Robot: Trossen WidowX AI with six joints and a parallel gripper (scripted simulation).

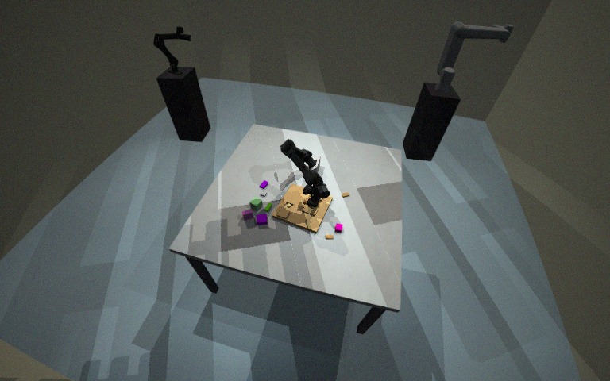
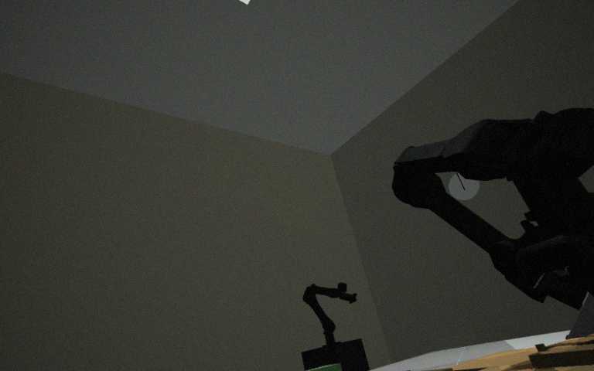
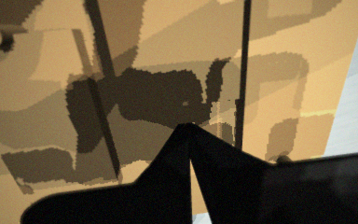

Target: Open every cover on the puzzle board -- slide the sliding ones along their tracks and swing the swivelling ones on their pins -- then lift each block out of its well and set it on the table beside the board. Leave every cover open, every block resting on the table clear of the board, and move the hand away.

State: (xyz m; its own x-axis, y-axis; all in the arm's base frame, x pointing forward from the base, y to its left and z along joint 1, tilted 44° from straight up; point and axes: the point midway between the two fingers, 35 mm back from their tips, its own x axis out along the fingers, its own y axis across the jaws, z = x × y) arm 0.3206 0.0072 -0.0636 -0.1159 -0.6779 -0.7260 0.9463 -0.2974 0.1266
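The wooden puzzle board [image 1: 293,190] [image 3: 326,70] lies mid-table, crossed by shadows. My gripper [image 1: 312,205] [image 3: 186,126] is shut and empty, tips together, low over the board's right half; contact is unclear. The wrist view shows a long dark track [image 3: 244,61] right of the tips and another dark track [image 3: 102,42] to the left. A dark knob [image 3: 6,41] is at the far left; another knob [image 3: 282,160] shows just above the right finger. Cover outlines are faint, and how far each stands open is unclear. The arm and fingers hide part of the board.
Left of the board lie a green block [image 1: 256,204], a bright green piece [image 1: 268,206], a violet block [image 1: 261,219], a plum block [image 1: 248,214] and a purple piece [image 1: 264,184]. Right lie a magenta block [image 1: 338,227] and orange pieces [image 1: 345,194] [image 1: 329,236].
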